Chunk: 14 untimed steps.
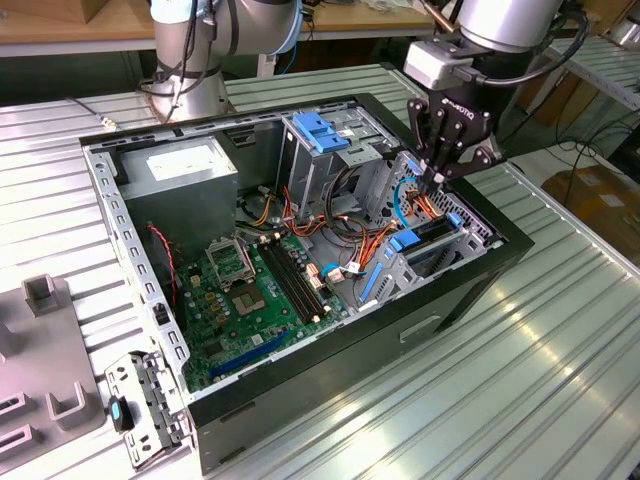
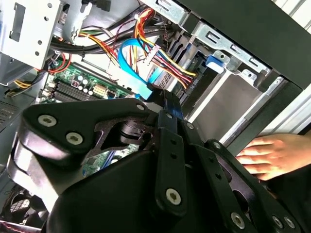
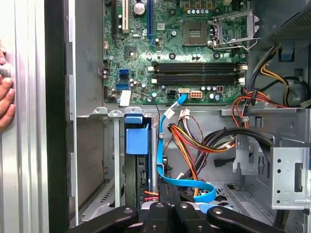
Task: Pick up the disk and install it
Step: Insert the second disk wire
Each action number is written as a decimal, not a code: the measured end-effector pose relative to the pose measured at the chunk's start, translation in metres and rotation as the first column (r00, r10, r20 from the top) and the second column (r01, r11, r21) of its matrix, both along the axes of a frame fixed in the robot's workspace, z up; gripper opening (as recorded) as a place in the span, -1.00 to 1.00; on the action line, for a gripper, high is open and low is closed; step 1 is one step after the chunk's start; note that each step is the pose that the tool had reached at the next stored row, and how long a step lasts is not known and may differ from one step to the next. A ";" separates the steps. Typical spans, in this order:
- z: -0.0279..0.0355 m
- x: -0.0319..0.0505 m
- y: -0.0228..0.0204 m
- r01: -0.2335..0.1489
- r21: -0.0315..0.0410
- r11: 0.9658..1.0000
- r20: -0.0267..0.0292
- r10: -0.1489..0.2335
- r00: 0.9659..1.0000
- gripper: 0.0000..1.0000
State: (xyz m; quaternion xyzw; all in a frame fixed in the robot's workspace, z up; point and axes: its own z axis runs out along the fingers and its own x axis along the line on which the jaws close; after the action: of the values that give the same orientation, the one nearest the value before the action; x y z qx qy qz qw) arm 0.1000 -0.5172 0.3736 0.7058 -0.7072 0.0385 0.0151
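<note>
The disk point(image 1: 432, 234) stands on edge in the drive cage at the corner of the open computer case on the exterior view's right, dark between bright blue rails. In the first wrist view its blue rail end point(image 3: 137, 138) caps the slot, and the dark disk body runs down from it. My gripper point(image 1: 440, 180) hangs just above the cage, shut with nothing between its fingers. In the first wrist view the gripper point(image 3: 170, 208) sits beside the disk's slot, close to a blue flat cable point(image 3: 162, 160). In the second wrist view the gripper point(image 2: 168, 99) points at the same cable bundle.
A person's hand point(image 2: 272, 155) is at the table beside the case, also seen as a hand point(image 3: 6, 99) in the first wrist view. Orange, yellow and black wires point(image 3: 194, 141) crowd the cage. The motherboard point(image 1: 250, 290), a power-supply box point(image 1: 185, 170) and a blue latch plate point(image 1: 322, 132) lie inside the case.
</note>
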 end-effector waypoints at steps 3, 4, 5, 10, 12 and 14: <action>0.0030 0.0000 0.0000 0.000 -0.003 1.000 0.000 0.000 1.000 -0.80; 0.0054 0.0000 -0.0001 0.000 -0.003 1.000 0.000 0.000 1.000 -0.80; 0.0088 0.0001 -0.0001 0.000 -0.003 1.000 -0.001 0.000 1.000 -0.80; 0.0172 0.0001 0.0001 0.000 -0.003 1.000 -0.001 0.000 1.000 -0.80; 0.0173 0.0002 0.0015 0.000 -0.009 1.000 -0.001 0.000 1.000 -0.80; 0.0168 0.0002 0.0061 0.000 -0.011 1.000 -0.001 0.000 1.000 -0.80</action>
State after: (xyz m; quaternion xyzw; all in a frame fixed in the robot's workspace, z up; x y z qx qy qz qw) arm 0.1003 -0.5111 0.3904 0.7057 -0.7070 0.0419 0.0194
